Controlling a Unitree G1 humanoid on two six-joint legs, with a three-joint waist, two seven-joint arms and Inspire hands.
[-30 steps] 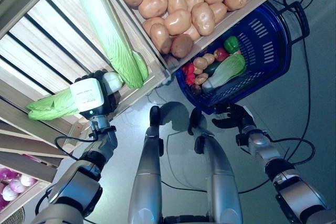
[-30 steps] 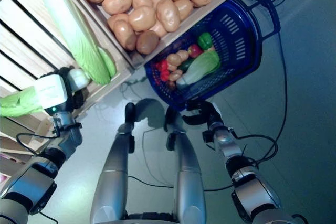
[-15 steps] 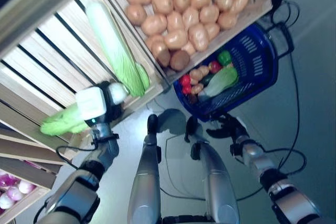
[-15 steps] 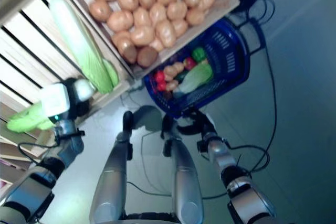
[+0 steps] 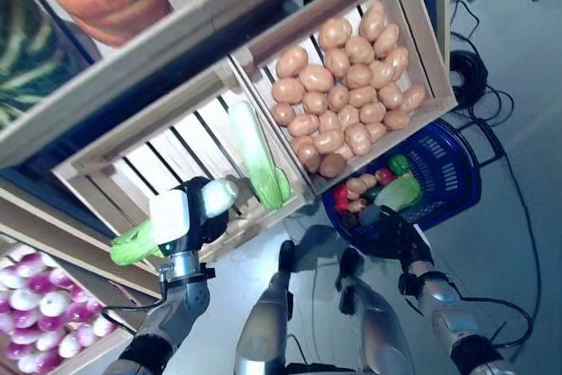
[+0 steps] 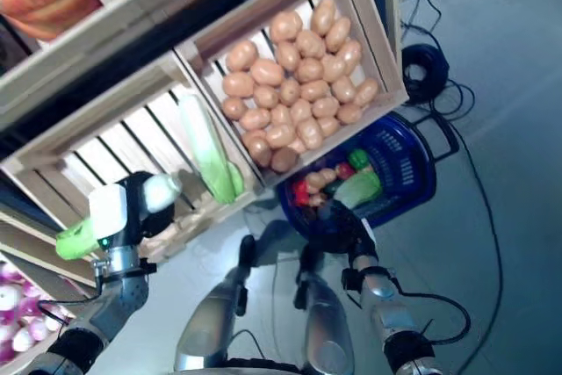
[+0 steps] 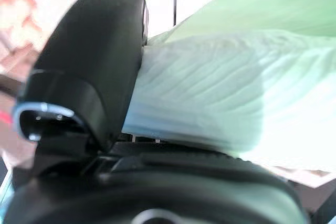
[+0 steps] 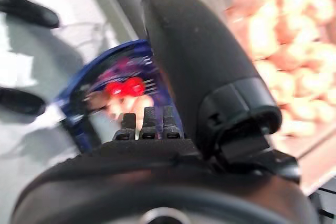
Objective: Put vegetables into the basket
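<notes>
My left hand [image 5: 187, 219] is shut on a long pale cabbage [image 5: 133, 246], held crosswise in front of the slatted wooden crate [image 5: 149, 160]. Its white stem end [image 6: 163, 190] sticks out past the hand. In the left wrist view the thumb [image 7: 89, 66] presses on the cabbage's ribbed leaves [image 7: 210, 98]. The blue basket [image 5: 450, 177] stands on the floor under the stand. It holds a green cabbage [image 5: 399, 192], a green pepper, red pieces and brown lumpy vegetables. My right hand [image 5: 392, 224] is open just beside the basket's near rim [image 8: 79, 85], fingers straight.
The wooden stand [image 5: 219, 68] with its crates and shelves rises in front of me and overhangs part of the basket. Another long cabbage [image 5: 256, 154] lies in the slatted crate near my left hand. Grey floor [image 5: 518, 129] stretches to the right, with coiled cables [image 5: 467, 69].
The whole picture has shifted and takes in more of the stand, so the camera moved. My left hand still holds the cabbage. My right hand stays by the basket's rim.
</notes>
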